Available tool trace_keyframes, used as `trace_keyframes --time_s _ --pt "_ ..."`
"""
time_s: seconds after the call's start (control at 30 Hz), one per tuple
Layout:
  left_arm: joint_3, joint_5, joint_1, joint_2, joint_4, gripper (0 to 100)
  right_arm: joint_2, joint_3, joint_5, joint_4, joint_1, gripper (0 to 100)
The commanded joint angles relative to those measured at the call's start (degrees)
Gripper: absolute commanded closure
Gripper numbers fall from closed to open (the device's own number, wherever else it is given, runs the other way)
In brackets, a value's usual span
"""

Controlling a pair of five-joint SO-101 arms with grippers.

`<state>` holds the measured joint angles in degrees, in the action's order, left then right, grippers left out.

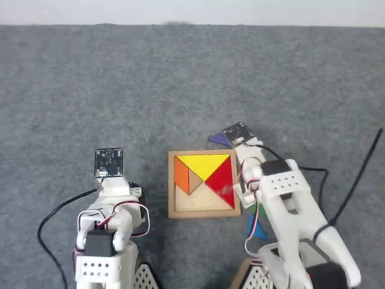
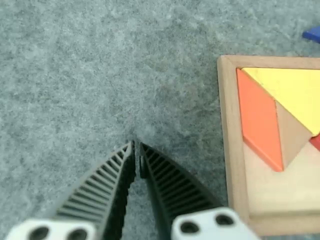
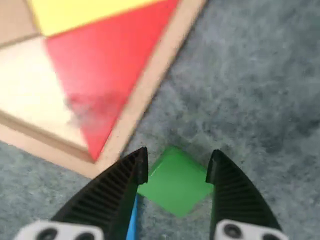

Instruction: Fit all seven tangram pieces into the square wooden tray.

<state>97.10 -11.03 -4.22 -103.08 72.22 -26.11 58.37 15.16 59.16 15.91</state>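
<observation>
Straddling a flat green square (image 3: pixel 176 186), ribbed right jaws apart; left jaws together

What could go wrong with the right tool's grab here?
1. The open right tool straddles the green piece, seemingly corner-on; closing may twist it out.
2. The blue piece sits right beside one finger; it may get dragged.
3. The tray rim is close; a finger might bump it.

Grey felt-covered table (image 1: pixel 120 90) bearing a square wooden tray (image 1: pixel 171 186) — a purple piece (image 1: pixel 218 139) lies just past the tray's far right corner, with a green piece (image 3: pixel 175 182) and a blue piece (image 1: pixel 255 227) on the felt beside its near right corner.
</observation>
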Motion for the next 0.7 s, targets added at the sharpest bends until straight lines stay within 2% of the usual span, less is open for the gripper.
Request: trace_keyframes --time_s 0.0,0.1,0.2,0.67 --pt "-0.66 0.53 -0.35 -1.14 0.09 99 2.15 -0.44 -2.64 -1.63 -0.92 73.3" --pt "-0.66 0.53 -0.35 -1.14 0.09 99 3.65 -0.62 -4.75 -1.8 -0.92 67.0" --pt "-0.66 0.53 -0.35 -1.14 0.09 99 5.23 -0.62 -4.92 -2.24 -1.71 66.3" --pt "-0.66 0.53 -0.35 -1.14 0.09 99 9.63 -0.44 -5.19 -0.92 -2.68 88.0"
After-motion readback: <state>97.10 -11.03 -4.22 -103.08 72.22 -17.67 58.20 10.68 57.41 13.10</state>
